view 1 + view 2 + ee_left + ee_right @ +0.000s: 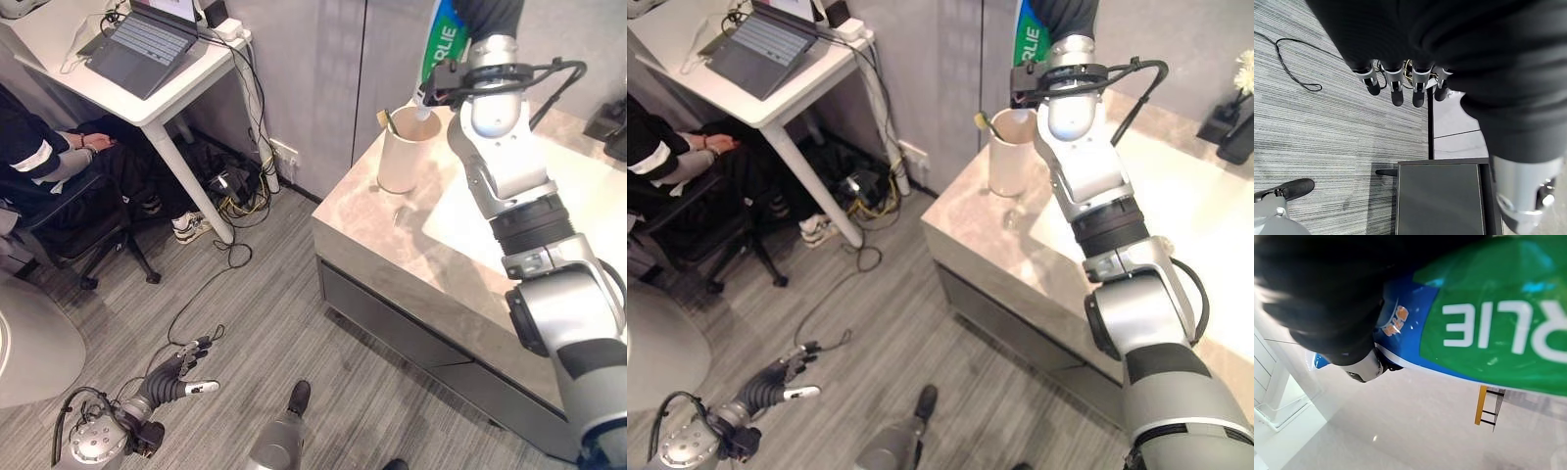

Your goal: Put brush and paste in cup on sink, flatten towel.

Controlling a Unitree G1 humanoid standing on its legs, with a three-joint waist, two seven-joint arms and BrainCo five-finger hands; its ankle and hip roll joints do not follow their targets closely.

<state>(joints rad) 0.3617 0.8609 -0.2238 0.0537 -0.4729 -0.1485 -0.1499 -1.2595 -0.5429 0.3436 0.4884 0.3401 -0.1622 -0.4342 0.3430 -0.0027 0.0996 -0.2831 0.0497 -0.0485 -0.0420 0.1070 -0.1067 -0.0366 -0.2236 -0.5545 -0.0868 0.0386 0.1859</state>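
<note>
My right hand [487, 14] reaches up over the stone counter [392, 220], shut on a green and blue toothpaste tube [441, 44]. The tube hangs upright, its lower white end at the mouth of the cream cup [407, 152]. A toothbrush [386, 119] stands in that cup, its head leaning over the rim. In the right wrist view the tube [1488, 333] lies against my hand's fingertip [1364, 369]. A white patch [588, 196] lies on the counter behind my arm; whether it is the towel or the basin I cannot tell. My left hand [181, 377] hangs low over the floor, open.
A white desk [181, 98] with a laptop [147, 44] stands at the far left, and a seated person [39, 157] is beside it. Cables [230, 186] pile up under the desk. Dark objects [612, 127] stand at the counter's right edge.
</note>
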